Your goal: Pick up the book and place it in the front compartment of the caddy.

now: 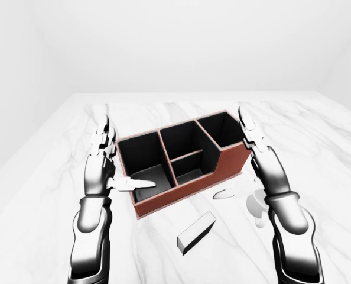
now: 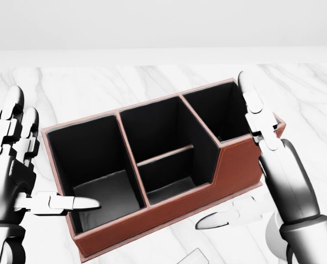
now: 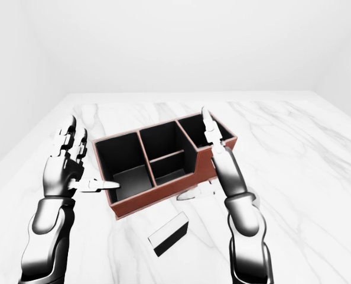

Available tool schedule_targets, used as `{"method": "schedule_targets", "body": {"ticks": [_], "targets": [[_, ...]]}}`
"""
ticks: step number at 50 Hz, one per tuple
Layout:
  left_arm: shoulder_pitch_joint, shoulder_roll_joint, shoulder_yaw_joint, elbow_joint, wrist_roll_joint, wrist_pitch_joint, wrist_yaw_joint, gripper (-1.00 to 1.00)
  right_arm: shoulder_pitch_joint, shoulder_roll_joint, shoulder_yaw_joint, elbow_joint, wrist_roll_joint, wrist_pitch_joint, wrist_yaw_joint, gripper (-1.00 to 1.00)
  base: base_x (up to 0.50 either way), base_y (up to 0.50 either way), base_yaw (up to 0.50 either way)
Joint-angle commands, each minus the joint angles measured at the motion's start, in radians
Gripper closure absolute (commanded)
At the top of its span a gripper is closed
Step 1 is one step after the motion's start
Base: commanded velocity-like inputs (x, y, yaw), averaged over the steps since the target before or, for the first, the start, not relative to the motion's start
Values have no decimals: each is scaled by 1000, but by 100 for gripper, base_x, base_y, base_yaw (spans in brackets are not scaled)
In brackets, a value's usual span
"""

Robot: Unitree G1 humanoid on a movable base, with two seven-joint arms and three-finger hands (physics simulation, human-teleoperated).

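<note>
Head view: caddy [image 2: 229, 165] compartments seemingly bare

Caddy [image 1: 184, 163] on table [image 1: 317, 154]; book [image 1: 196, 232] below it, left-eye view.

A bare simulated test room, not a lived-in place.

You are looking at a rendered setting: plain pale walls [image 1: 181, 41] meet in soft corners with no doors, windows or furnishings on them, and a broad white marble-veined surface [image 1: 317, 148] fills the view to its edges. The only props on it are a red-brown caddy [image 1: 181, 160] with black compartments, a small book [image 1: 196, 232] lying near it and a white rounded object, which reads as a staged desk-tidying scene.
</note>
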Motion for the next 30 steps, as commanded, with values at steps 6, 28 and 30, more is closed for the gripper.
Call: {"method": "schedule_targets", "body": {"ticks": [6,28,30], "targets": [[4,-2,-5,6,5,0,-1,-100,48,10,10,-45,-89,0,78,-100,0,0,0],[0,-2,-5,31,6,0,-1,-100,115,26,69,-103,-164,0,123,-100,0,0,0],[0,-1,-4,26,6,0,0,-100,121,26,75,-108,-169,0,127,-100,0,0,0]]}}
